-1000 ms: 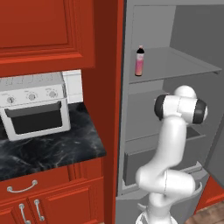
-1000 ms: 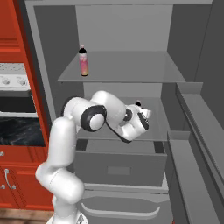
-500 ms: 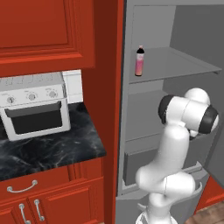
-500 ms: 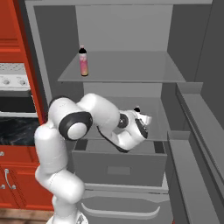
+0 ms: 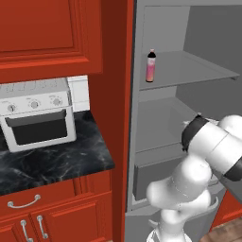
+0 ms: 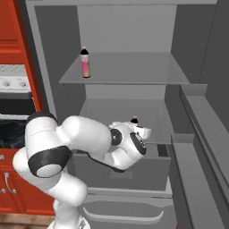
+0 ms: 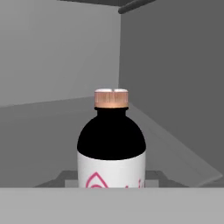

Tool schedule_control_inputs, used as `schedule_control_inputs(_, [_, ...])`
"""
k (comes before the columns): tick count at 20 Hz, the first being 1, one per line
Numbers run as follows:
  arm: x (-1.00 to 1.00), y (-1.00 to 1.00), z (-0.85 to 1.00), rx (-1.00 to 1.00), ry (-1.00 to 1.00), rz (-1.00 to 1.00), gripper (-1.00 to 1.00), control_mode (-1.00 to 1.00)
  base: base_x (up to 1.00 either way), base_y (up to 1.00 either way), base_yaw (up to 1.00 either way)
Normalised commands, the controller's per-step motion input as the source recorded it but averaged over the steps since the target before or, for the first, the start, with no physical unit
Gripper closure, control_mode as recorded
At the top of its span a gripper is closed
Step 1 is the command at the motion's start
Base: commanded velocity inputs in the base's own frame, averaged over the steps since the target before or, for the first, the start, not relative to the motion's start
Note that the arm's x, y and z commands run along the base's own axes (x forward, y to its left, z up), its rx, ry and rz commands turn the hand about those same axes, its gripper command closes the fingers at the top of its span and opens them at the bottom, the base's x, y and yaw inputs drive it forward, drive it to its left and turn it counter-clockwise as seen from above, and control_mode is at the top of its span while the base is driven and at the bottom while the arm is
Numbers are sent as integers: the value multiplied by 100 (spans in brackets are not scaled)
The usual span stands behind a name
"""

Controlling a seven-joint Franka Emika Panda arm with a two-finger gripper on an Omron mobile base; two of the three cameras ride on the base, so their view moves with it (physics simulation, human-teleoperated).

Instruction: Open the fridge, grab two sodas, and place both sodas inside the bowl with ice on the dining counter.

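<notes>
The grey fridge [image 6: 197, 58] stands open, its shelves bare apart from the sodas. One soda [image 6: 84, 62], with a dark neck and a pink-to-orange body, stands upright at the left of the upper shelf [image 5: 151, 66]. A second soda [image 7: 111, 144], dark with a white label and a copper cap, stands upright right in front of the hand camera. Its cap [image 6: 134, 120] pokes up above my hand. My gripper [image 6: 136, 130] is shut on this soda, over the front of the lower shelf and above the bottom drawer [image 6: 120, 172]. The bowl and the dining counter are out of view.
The fridge door [image 6: 201, 152] with its shelf bins stands open at the right. Red cabinets [image 5: 42, 33] and a black marble counter [image 5: 52, 160] with a white toaster oven [image 5: 38, 113] are to the left of the fridge.
My arm has folded, with the elbow swinging out and down. The hand with the soda has come lower and back toward the front of the lower shelf.
</notes>
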Motion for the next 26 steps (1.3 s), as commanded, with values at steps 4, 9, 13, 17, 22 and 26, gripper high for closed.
schedule_control_inputs(4, [-86, 0, 92, 0, 18, 0, 100, -100, 0, 0, 0])
schedule_control_inputs(9, [-73, 0, 100, 0, 27, 0, 100, -100, 0, 0, 0])
schedule_control_inputs(13, [-63, 0, 100, 0, 30, 0, 100, -100, 0, 0, 0])
schedule_control_inputs(17, [-55, 0, 100, 0, 32, 0, 100, -100, 0, 0, 0])
schedule_control_inputs(22, [-55, 0, 100, 0, 31, 0, 100, -100, 0, 0, 0])
schedule_control_inputs(26, [-59, 0, 100, 1, 30, 0, 100, -100, 0, 0, 0])
